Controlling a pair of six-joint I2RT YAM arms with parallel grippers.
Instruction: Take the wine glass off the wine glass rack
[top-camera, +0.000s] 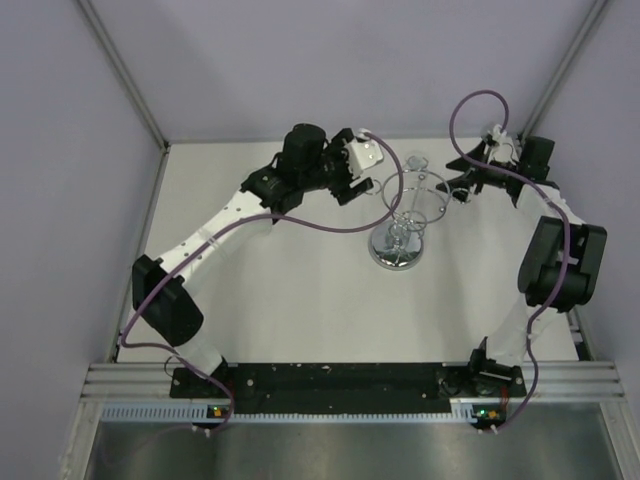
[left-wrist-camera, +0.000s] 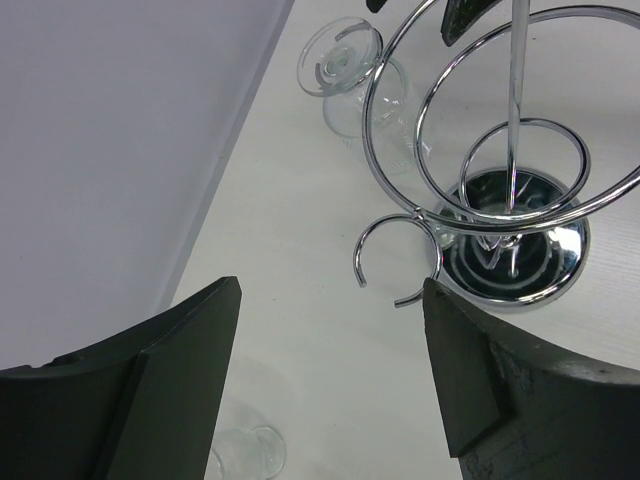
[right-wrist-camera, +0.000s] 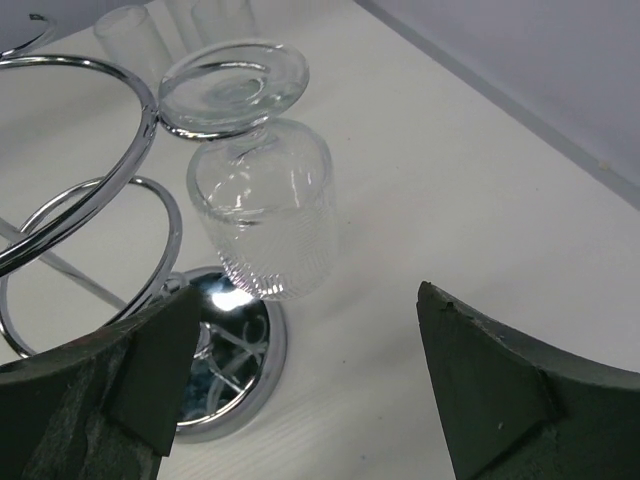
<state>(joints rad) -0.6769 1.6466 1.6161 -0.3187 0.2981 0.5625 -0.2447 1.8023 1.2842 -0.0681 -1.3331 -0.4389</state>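
Note:
The wine glass rack (top-camera: 400, 225) is a chrome wire stand on a round mirror base, at the middle back of the table. One clear wine glass (right-wrist-camera: 262, 210) hangs upside down from a ring on the rack's far side, its foot resting on top of the ring. It also shows in the top view (top-camera: 417, 163) and the left wrist view (left-wrist-camera: 352, 85). My left gripper (top-camera: 362, 186) is open and empty just left of the rack, an empty ring (left-wrist-camera: 398, 260) ahead of it. My right gripper (top-camera: 462, 188) is open and empty just right of the rack, the glass ahead between its fingers.
The rack's mirror base (right-wrist-camera: 225, 370) lies below the hanging glass. A small clear glass (left-wrist-camera: 245, 455) stands on the table under my left gripper. More clear glasses (right-wrist-camera: 135, 35) stand beyond the rack. Purple walls close the back and both sides.

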